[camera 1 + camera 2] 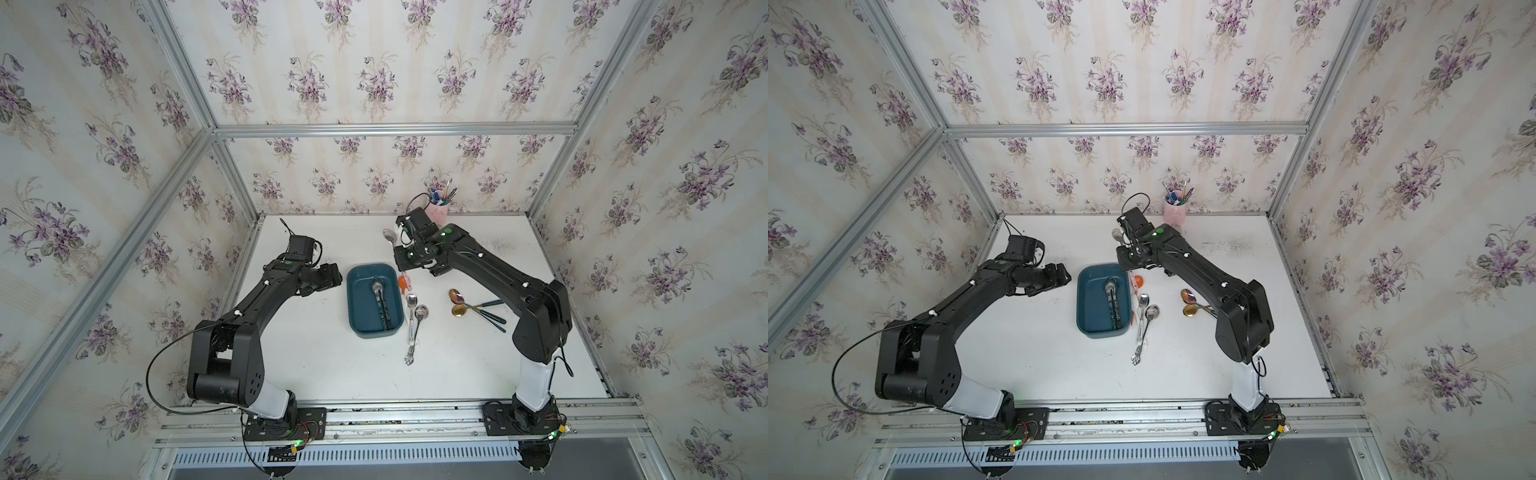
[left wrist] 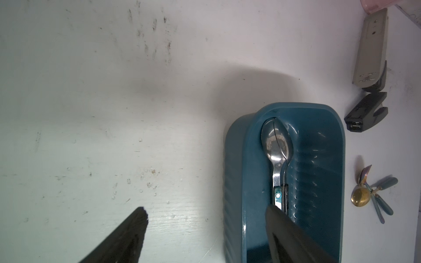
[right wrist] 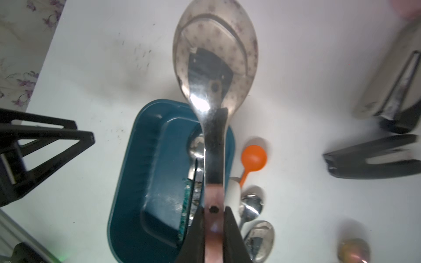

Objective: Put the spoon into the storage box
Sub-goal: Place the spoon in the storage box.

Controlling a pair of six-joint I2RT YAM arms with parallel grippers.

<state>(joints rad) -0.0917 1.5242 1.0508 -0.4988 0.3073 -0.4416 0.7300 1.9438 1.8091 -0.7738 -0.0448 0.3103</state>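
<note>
Steel, shiny and oval-bowled: we're seeing the spoon (image 3: 215, 68) hanging over the table (image 1: 457, 365) toward its far edge, with the right gripper (image 3: 214, 211) clamping its pinkish handle. Only the right wrist view is showing that grip close up. The left gripper (image 2: 206, 210) is gaping empty beside the ribbed teal plastic storage box (image 2: 237, 182) mid-table.

Storage box (image 1: 360, 309): spoons (image 1: 379, 291) lie along its middle, floor bare either side. Loose spoons (image 1: 411, 301) crowd its wall toward the right arm (image 1: 498, 270); table (image 1: 311, 345) opposite lies open.

We see mirror-bright polished metal on the spoon (image 3: 215, 57), glossy smooth plastic on the storage box (image 3: 134, 173), a matt, scuffed white bench (image 2: 91, 102), matt black fingers (image 3: 194, 239).
</note>
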